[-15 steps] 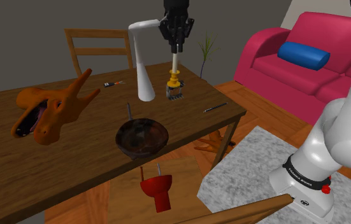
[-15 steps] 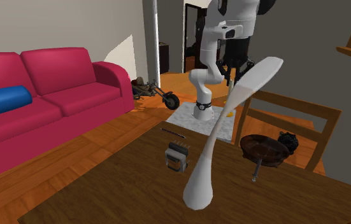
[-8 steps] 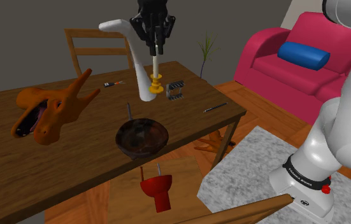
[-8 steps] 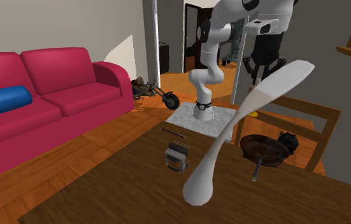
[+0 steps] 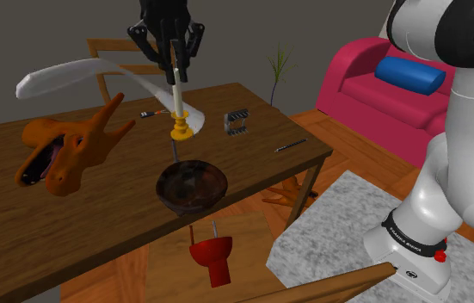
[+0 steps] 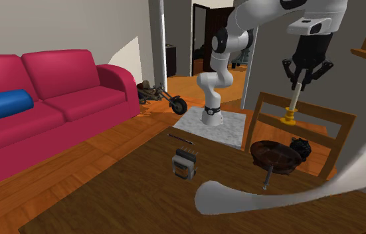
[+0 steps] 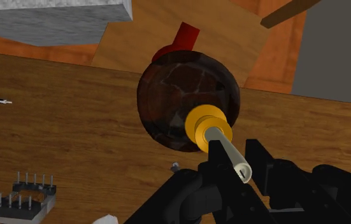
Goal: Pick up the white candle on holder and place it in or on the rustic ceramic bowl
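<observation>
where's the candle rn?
Shoulder view, left of centre: the candle on its yellow holder hangs clamped in the tool, in the air above the dark bowl.

The air straight above the bowl [image 5: 192,185] holds the candle on its holder. A thin pin [image 5: 173,151] stands upright just behind the bowl's rim, near the candle [image 5: 176,93] that the gripper [image 5: 175,69] clasps. Farther behind the bowl, a white curved thing [image 6: 228,198] leans through the air over the table. An orange head [image 5: 67,146] lies well apart, at the bowl's shoulder-view left.

On table [image 5: 97,234], orange animal head [image 5: 64,151]; on red sofa [image 5: 357,91], blue cushion [image 5: 410,74].
</observation>
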Robot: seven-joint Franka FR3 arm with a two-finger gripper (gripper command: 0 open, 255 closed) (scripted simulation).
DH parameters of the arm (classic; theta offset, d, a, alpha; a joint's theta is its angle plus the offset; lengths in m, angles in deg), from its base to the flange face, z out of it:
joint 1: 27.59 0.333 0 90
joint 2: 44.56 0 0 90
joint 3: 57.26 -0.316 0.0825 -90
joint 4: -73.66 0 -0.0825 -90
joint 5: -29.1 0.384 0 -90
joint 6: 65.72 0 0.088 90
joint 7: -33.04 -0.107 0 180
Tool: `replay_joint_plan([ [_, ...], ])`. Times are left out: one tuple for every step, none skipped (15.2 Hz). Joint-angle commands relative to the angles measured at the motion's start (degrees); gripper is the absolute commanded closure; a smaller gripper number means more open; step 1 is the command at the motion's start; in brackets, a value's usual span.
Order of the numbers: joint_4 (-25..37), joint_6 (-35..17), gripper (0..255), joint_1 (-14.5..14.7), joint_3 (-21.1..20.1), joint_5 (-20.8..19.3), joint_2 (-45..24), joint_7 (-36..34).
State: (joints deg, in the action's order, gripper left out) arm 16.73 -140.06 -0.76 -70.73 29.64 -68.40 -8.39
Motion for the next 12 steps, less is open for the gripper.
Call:
replay_joint_plan([
  [-2.70, -1.93, 255, -0.04, -0.05, 0.16, 0.82, -0.15],
  [-4.37, -3.04, 255, -0.20, -0.04, 0.27, 1.38, -0.04],
  [-5.94, -4.10, 255, -0.34, -0.03, 0.37, 1.88, 0.08],
  [-7.43, -5.14, 255, -0.47, -0.02, 0.46, 2.34, 0.19],
  [-8.86, -6.15, 255, -0.59, -0.01, 0.55, 2.76, 0.29],
  [-10.23, -7.13, 255, -0.69, 0.00, 0.62, 3.15, 0.39],
  [-11.53, -8.09, 255, -0.79, 0.02, 0.69, 3.50, 0.49],
  [-12.79, -9.03, 255, -0.88, 0.03, 0.76, 3.81, 0.59],
  [-14.00, -9.95, 255, -0.96, 0.04, 0.82, 4.10, 0.68],
  [-15.17, -10.85, 255, -1.03, 0.06, 0.87, 4.37, 0.77],
  [-16.30, -11.74, 255, -1.10, 0.07, 0.92, 4.60, 0.86],
  [-17.39, -12.62, 255, -1.16, 0.08, 0.96, 4.82, 0.94],
])
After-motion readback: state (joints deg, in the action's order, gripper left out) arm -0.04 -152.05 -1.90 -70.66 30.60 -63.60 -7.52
